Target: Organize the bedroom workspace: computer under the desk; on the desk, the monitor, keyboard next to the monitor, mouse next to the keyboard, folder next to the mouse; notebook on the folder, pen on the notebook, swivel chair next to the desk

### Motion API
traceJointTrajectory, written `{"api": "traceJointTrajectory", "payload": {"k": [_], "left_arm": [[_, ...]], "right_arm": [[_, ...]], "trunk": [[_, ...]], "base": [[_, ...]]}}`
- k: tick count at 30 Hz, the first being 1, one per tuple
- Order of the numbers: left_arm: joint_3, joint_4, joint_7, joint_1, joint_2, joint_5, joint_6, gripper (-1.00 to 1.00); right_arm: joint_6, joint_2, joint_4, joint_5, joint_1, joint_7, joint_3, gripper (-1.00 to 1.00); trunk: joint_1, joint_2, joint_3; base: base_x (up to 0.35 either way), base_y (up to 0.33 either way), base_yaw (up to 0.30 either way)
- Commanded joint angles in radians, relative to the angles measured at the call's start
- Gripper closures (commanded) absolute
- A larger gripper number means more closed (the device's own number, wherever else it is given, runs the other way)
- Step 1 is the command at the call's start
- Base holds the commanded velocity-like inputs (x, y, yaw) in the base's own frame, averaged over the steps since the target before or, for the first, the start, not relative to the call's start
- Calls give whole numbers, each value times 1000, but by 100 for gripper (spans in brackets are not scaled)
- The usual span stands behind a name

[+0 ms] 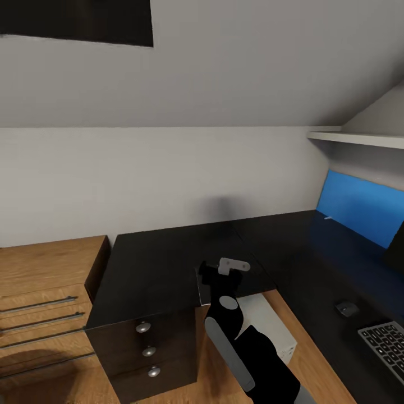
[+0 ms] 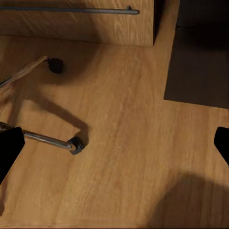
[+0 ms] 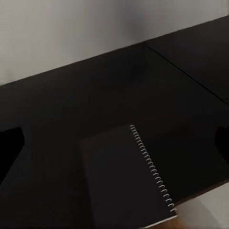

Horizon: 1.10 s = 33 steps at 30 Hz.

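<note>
The notebook lies on the worktop, near its front edge, with the drawers below to the left. A dresser stands left of the worktop. Far right, the mouse sits just behind the keyboard. The computer rests on the floor beneath.

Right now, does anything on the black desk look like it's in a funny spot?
Yes. The notebook lies alone on the desk, right at the front edge with one corner poking past it, far from the keyboard and mouse on the other wing. The right gripper hovers above it.
</note>
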Motion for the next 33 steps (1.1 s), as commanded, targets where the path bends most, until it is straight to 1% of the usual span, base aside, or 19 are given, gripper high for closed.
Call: {"api": "traceJointTrajectory", "payload": {"k": [1,5,7,8,12,13,14,16,20,24,25,27,28,29,31,32,33], "left_arm": [[-4,1,-6,-1,2,10,2,-100],[-4,0,-46,-1,7,26,26,-100],[-5,-1,-84,-1,12,48,48,-100],[-5,-1,-111,-1,22,66,65,-100],[-5,-3,-169,-1,52,102,112,-100],[-5,-4,-205,-1,67,119,141,-100],[-5,-6,-259,-1,83,146,182,-100],[-5,-7,-289,-1,90,162,200,-100],[-5,-8,-326,-1,97,184,222,-100],[-5,-8,-339,-1,100,191,227,-100],[-5,-8,-341,-1,99,194,229,-100],[-5,-8,-342,-1,97,194,228,-100],[-6,-8,-343,-1,96,195,228,-100],[-6,-8,-343,-1,94,195,228,-100],[-6,-8,-343,-1,94,195,228,-100],[-6,-8,-343,-1,94,196,228,-100],[-6,-8,-343,-1,93,196,228,-100]], "right_arm": [[6,-4,-2,-5,-1,0,1,-100],[7,-17,-2,-6,-1,27,1,-100],[9,-22,-3,-6,-1,44,0,-100],[9,-26,-4,-6,-1,51,-2,-100],[9,-35,-4,-7,-1,66,-4,-100],[9,-41,-4,-7,-1,76,-5,-100],[8,-51,-5,-7,-1,97,-8,-100],[8,-59,-5,-6,-1,108,-9,-100],[7,-71,-7,-5,-1,121,-9,-100],[6,-81,-3,-4,-1,128,-10,-100],[4,-105,2,-6,-1,149,-16,-100],[3,-115,3,-7,-1,165,-27,-100],[0,-121,6,-15,-1,186,-53,-100],[-3,-128,16,-62,-1,235,-144,-100],[-3,-131,19,-104,-1,260,-187,-100],[-3,-134,21,-160,-1,284,-224,-100],[-2,-138,22,-192,-1,294,-241,-100]], "trunk": [[0,-1,-2],[0,-1,-5],[0,-1,-7],[0,-1,-8],[0,-1,-13],[0,-1,-14],[0,-1,-14],[0,-1,-15],[0,-1,-16],[0,-1,-16],[0,-1,-16],[0,-1,-16],[0,-1,-16],[0,-1,-16],[0,-1,-16],[0,-1,-16],[0,-1,-16]], "base": [[0,0,227],[0,0,223],[0,0,213],[0,0,207],[0,0,204],[0,0,184],[0,0,101],[0,0,73],[0,0,37],[0,0,12],[0,0,2],[0,0,2],[0,0,0],[0,0,0],[0,0,0],[0,0,0],[0,0,0]]}}
